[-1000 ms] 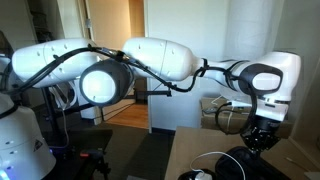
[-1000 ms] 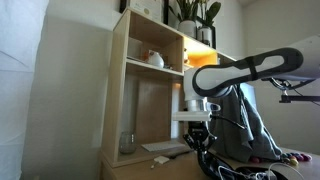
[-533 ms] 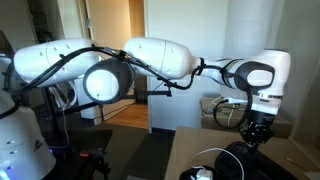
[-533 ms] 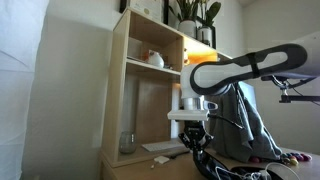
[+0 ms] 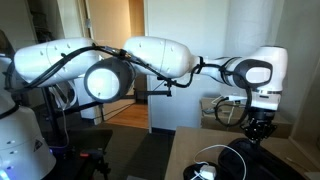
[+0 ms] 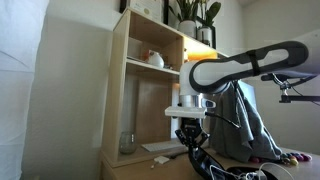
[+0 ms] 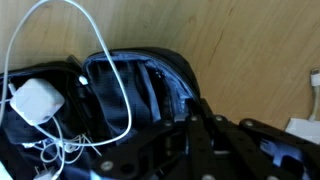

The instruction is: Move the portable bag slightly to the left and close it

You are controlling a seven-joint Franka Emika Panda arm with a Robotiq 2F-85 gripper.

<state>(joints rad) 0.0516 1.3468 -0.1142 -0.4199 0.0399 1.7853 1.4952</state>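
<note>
The portable bag [image 7: 150,88] is black soft fabric and lies open on the wooden table [image 7: 245,40], showing a bluish lining. A white charger block [image 7: 38,100] and loose white cords [image 7: 100,50] lie in and over it. My gripper [image 7: 190,112] is at the bag's right rim, with the fingers closed together on its edge. In both exterior views the gripper [image 5: 258,135] [image 6: 188,142] points down onto the bag [image 5: 245,165] [image 6: 215,170], which shows only as a dark shape at the bottom edge.
A tan box [image 5: 222,110] stands behind the bag. A wooden shelf unit [image 6: 150,90] holds a small white pot [image 6: 155,58], with plants [image 6: 195,12] on top. White paper [image 7: 305,125] lies at the table's right. A doorway [image 5: 135,60] is behind the arm.
The arm and gripper have shifted a little upward in both exterior views, and the bag's dark shape has shifted with them.
</note>
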